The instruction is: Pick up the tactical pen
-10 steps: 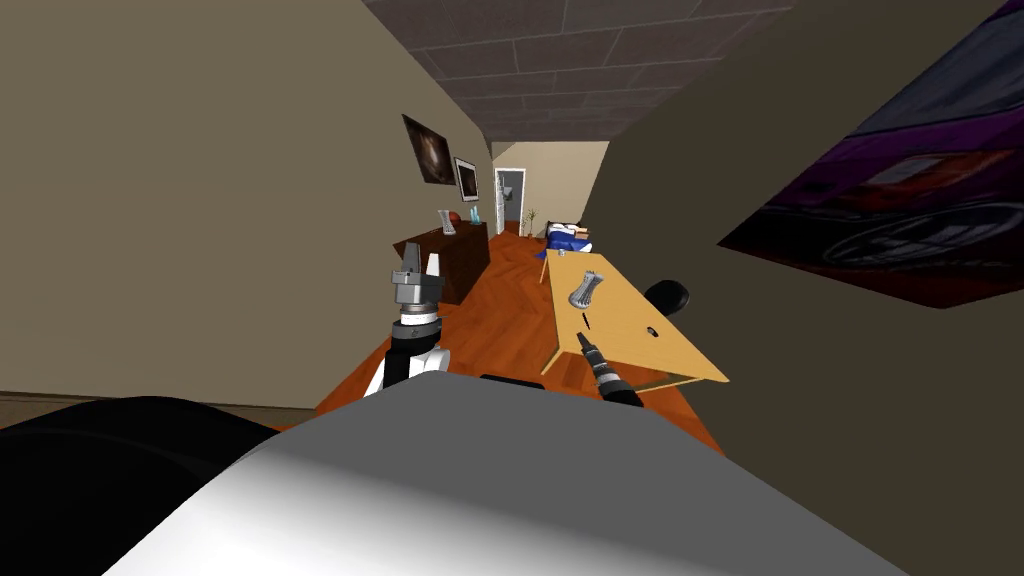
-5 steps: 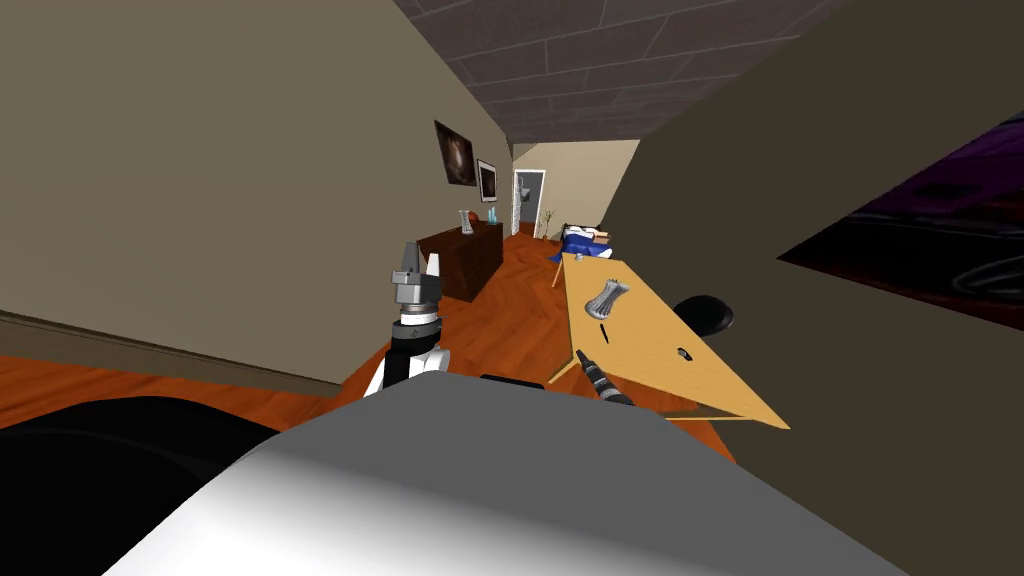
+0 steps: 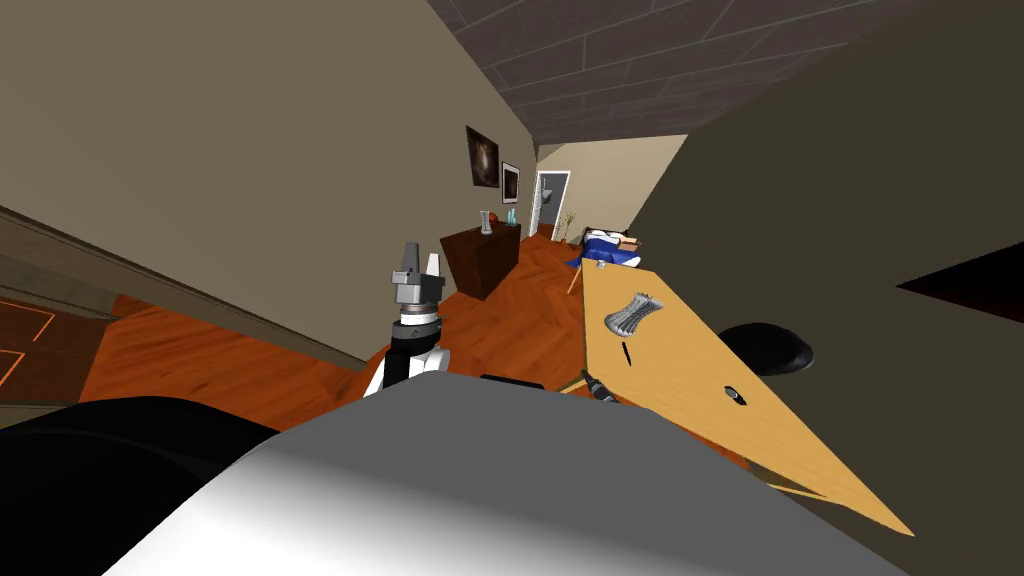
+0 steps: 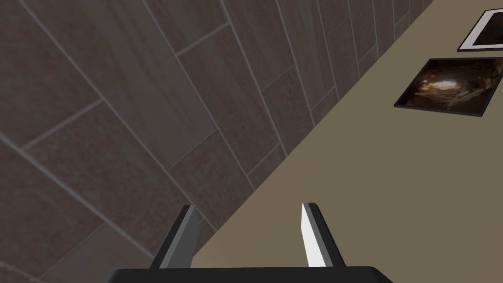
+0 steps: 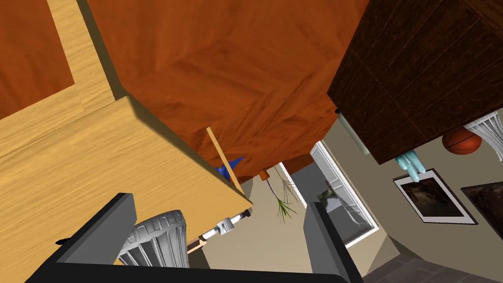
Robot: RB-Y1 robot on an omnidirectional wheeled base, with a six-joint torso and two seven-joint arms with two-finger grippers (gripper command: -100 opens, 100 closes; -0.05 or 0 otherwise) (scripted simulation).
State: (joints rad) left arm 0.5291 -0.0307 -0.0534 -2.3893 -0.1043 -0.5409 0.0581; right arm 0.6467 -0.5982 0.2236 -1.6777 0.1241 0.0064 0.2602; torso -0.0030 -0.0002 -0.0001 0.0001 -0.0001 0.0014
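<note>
Even, flat light; sharp renders, wide-lens splay at edges

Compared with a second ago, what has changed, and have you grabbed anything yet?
I moved: my view swung, so the table now looks closer and further right. My right gripper shows lower, nearer my chest, open and holding nothing. Unchanged: the pen lies untouched on the table near the grey ribbed object, and my left gripper stays raised and open.

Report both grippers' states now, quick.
Left gripper: open, holding nothing.
Right gripper: open, holding nothing.
</note>
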